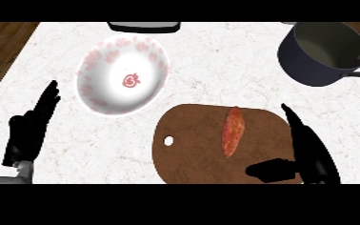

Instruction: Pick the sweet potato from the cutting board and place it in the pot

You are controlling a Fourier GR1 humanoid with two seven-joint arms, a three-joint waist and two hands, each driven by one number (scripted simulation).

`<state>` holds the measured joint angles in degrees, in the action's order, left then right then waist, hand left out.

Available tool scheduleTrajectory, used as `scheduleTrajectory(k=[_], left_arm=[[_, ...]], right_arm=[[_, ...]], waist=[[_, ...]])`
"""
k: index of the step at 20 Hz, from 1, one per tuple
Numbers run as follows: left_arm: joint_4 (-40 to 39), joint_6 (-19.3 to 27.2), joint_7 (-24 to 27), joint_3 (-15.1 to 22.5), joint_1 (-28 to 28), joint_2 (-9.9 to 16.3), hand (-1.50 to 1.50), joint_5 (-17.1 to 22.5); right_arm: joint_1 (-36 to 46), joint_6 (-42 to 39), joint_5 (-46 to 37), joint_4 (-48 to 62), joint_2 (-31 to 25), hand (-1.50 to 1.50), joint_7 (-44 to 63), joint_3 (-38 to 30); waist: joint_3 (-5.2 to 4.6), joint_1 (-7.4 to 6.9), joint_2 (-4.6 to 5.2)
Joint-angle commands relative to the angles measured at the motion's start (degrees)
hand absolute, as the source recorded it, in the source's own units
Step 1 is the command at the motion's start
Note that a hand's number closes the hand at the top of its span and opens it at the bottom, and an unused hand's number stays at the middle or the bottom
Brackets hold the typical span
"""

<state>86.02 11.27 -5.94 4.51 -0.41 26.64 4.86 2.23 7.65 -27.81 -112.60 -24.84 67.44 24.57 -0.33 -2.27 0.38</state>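
Observation:
A reddish-orange sweet potato [233,131] lies crosswise on the brown cutting board [197,148] at the lower middle. The dark grey pot [320,52] stands at the upper right, partly cut off by the view's edge. My right hand [309,148] is open just right of the sweet potato, fingers straight and pointing away from me, thumb [273,169] stretched left over the board's near edge. It does not touch the sweet potato. My left hand [28,128] rests open at the left edge, fingers up.
A white bowl with a red pattern [123,76] sits to the upper left of the board. A dark object [144,26] lies at the counter's far edge. Wooden floor shows past the counter's upper left corner.

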Motion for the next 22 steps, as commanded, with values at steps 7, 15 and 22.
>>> scheduleTrajectory(k=[7, 15, 22], left_arm=[[1.1, -0.2, -2.4, -0.4, -0.7, -0.1, 0.00, -0.3], [-0.2, -0.2, 1.1, -0.8, 2.3, -1.2, 0.00, -1.0], [2.9, -1.2, -2.3, -2.3, 1.8, 0.5, 0.00, -0.4]], right_arm=[[18.2, -11.7, 9.4, 12.6, 8.0, -1.50, 17.7, -0.7], [23.1, -15.0, 10.7, 22.4, 9.4, -1.50, 17.8, -1.9], [26.1, -17.4, 12.3, 27.9, 11.4, -1.50, 17.8, -3.4]], waist=[[0.20, 0.31, -0.19], [0.15, 0.79, -0.32], [0.23, 1.38, -0.59]])
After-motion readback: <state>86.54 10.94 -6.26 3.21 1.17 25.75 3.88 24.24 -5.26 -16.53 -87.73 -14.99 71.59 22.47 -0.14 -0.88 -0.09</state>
